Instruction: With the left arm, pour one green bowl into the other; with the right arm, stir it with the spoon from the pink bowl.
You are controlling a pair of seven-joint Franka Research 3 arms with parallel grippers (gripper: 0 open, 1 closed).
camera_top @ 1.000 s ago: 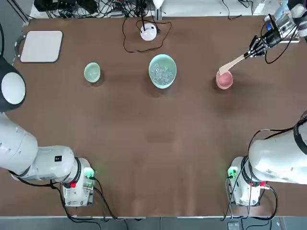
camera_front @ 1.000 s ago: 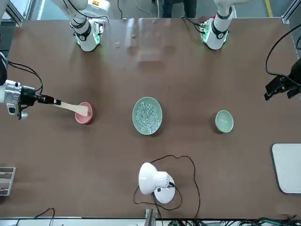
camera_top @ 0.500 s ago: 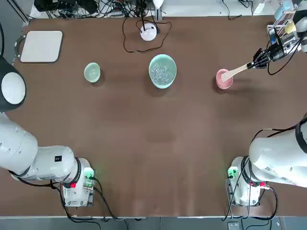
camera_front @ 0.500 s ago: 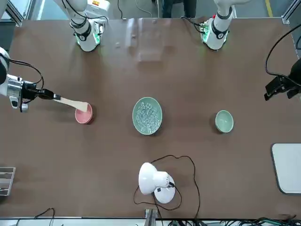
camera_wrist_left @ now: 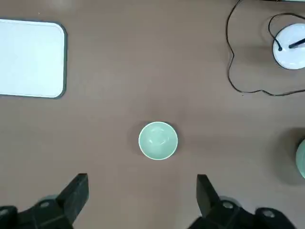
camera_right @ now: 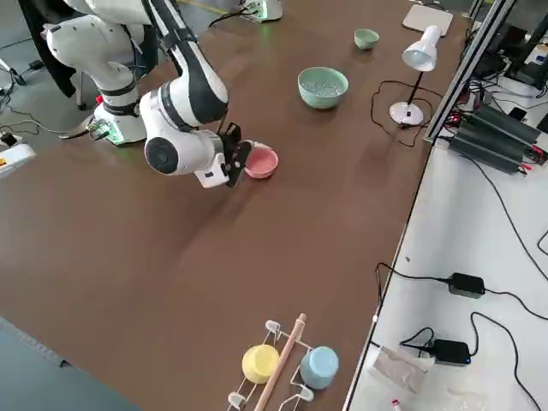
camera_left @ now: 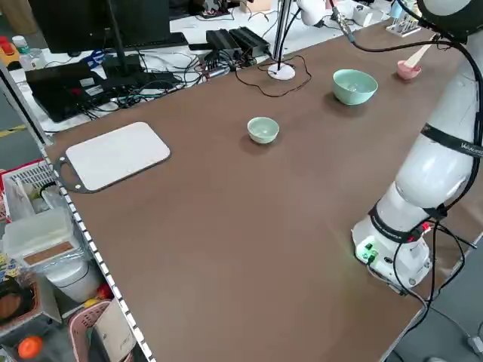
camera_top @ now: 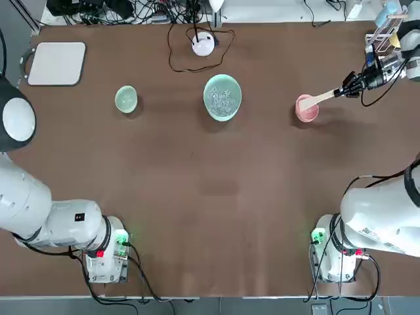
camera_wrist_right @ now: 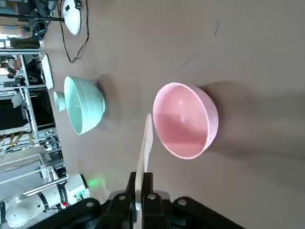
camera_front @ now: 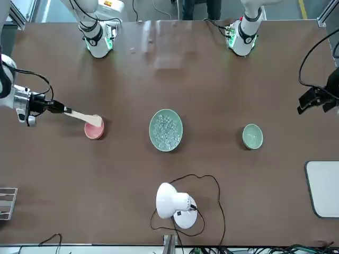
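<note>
The right gripper [camera_top: 346, 91] is shut on the handle of the pale wooden spoon [camera_top: 319, 98], at the table's right. The spoon's blade hangs at the rim of the pink bowl [camera_top: 306, 109], which looks empty in the right wrist view [camera_wrist_right: 185, 120]. The wide mint-green bowl [camera_top: 222, 96] at the middle holds clear bits. The small green bowl [camera_top: 126, 99] stands to its left. The left gripper [camera_wrist_left: 140, 195] hovers high over the table, open and empty, with the small green bowl [camera_wrist_left: 158, 140] below and ahead of it.
A white desk lamp [camera_top: 203, 44] with a looping cable stands behind the wide bowl. A white board [camera_top: 58, 63] lies at the far left corner. A rack with cups [camera_right: 282, 364] sits near the far right corner.
The right gripper has drawn back towards the robot's side with the spoon, which now lies flatter; its blade stays at the pink bowl. The left arm has not moved.
</note>
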